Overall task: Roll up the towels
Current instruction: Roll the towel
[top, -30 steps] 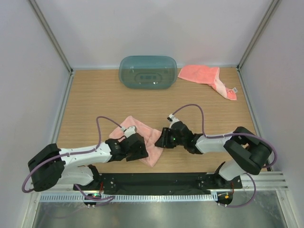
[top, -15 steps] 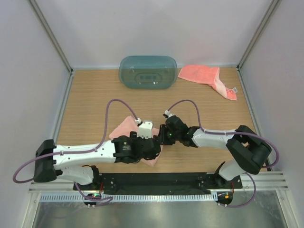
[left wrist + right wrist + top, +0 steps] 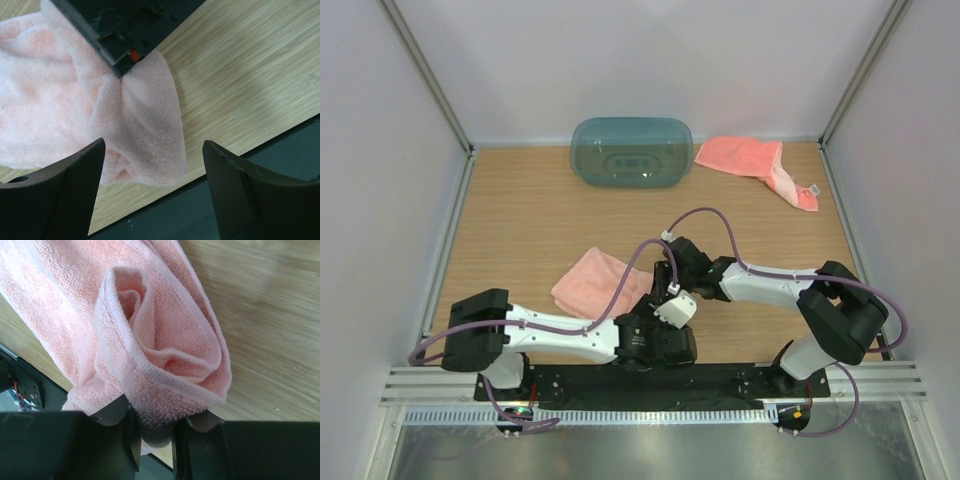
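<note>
Near the front edge of the worktop (image 3: 520, 210), a little left of centre, lies the pink towel (image 3: 598, 283) I am working on. Most of it is spread flat, but its right-hand end is curled up into a loose roll. My right wrist camera shows the terry folded round on itself in a soft spiral. The right claw (image 3: 155, 435) is clamped on the bottom of that curl, with the cloth squeezed between its two fingers. From above, that claw sits at the towel's right edge, its arm reaching in from the right.

The left claw (image 3: 154, 145) is spread wide and grips nothing. Between its fingers I see the towel's near corner, bare wood and the dark strip along the front of the worktop. I cannot tell whether its fingers touch the cloth. From above, the left arm lies along the front edge, with its wrist just in front of the right claw.

The second towel (image 3: 750, 160) lies crumpled at the back right corner, well apart from both arms, with a small white tag (image 3: 813, 188) at its right tip. Just beside it, at the back centre, sits a teal plastic tub (image 3: 631, 152).
</note>
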Robot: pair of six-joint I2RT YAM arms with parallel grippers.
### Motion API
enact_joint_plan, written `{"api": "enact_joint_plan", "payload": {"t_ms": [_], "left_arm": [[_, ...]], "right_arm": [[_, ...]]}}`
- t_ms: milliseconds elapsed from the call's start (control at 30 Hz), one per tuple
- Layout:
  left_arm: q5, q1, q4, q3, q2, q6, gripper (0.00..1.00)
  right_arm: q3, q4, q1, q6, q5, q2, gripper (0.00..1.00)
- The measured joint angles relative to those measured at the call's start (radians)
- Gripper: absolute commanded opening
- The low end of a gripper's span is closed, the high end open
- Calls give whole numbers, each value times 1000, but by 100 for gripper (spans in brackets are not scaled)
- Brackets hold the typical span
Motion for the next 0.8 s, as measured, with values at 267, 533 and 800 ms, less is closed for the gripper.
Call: {"api": "enact_joint_plan", "payload": {"t_ms": [267,533,800], "left_arm": [[22,0,74,-23,109,19,81],[38,0,151,-103,111,-10,75],[6,28,183,-91,152,-6,21]], "right_arm": [[7,-40,0,-7,-13,0,22],[33,-82,-16,-13,-56,-1,22],[32,-144,-116,-40,-157,-2,22]]}}
